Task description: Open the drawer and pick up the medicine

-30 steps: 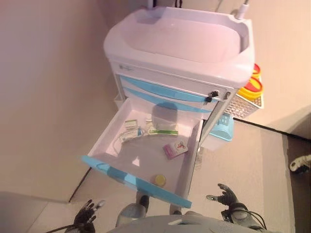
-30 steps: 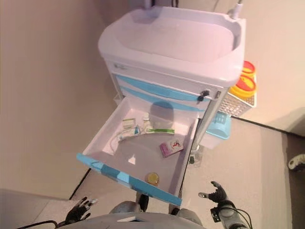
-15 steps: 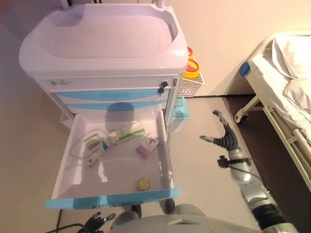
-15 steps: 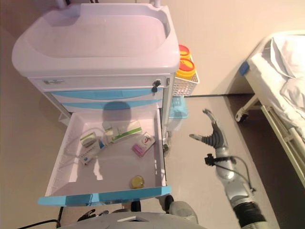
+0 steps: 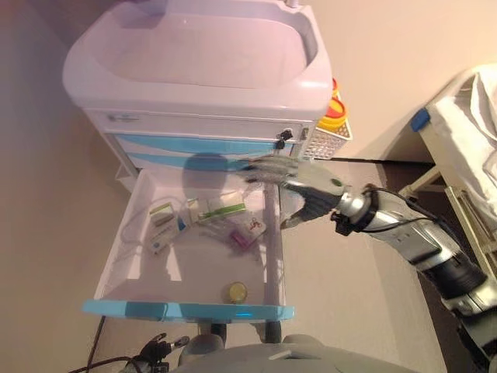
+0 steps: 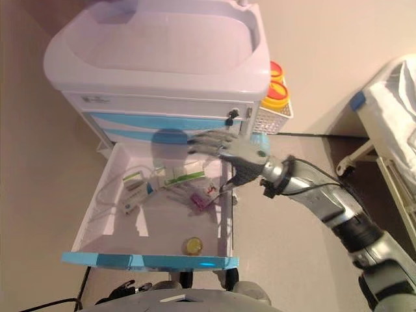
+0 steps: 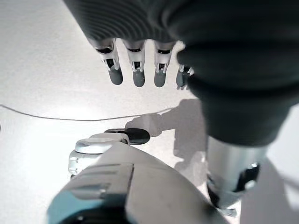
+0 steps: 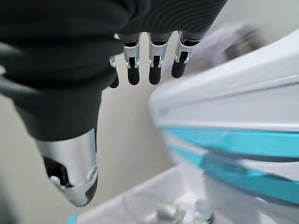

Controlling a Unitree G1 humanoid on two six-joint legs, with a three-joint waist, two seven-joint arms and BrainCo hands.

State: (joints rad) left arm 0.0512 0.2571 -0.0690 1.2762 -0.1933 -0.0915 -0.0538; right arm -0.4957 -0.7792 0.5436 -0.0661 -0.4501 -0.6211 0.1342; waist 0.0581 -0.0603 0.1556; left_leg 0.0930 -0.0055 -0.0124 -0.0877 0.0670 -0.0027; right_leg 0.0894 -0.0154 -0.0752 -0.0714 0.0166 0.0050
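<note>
**Op A:** Log entry. The drawer (image 5: 190,307) of the cart (image 5: 202,70) is pulled fully out, so I count step one as done. I'm now on the reach for the medicine.

**Op B:** Where is the medicine?

**Op A:** On the drawer floor. A white-and-green box (image 5: 220,208) lies toward the back, a pink packet (image 5: 247,233) just in front of it near the right wall, smaller boxes (image 5: 163,221) to the left, and a small yellow round container (image 5: 236,292) near the blue front. Nothing has been lifted.

**Op B:** Hand states?

**Op A:** My right hand (image 6: 235,154) is above the drawer's back right corner with its fingers straight and spread and the thumb hanging apart. It holds nothing. Its wrist view shows the same thing, straight fingers with the cart front beyond them. My left hand (image 7: 135,70) hangs low over the floor, fingers relaxed and empty.

**Op B:** Is the right hand touching the drawer wall?

**Op A:** I can't say from the head views. The thumb looks close to the right wall, possibly clear of it.

**Op B:** Next move?

**Op A:** My judgement is to lower the right hand inside the right wall, settle on one item, probably the pink packet as it is nearest, and then curl fingers and thumb round it.
</note>
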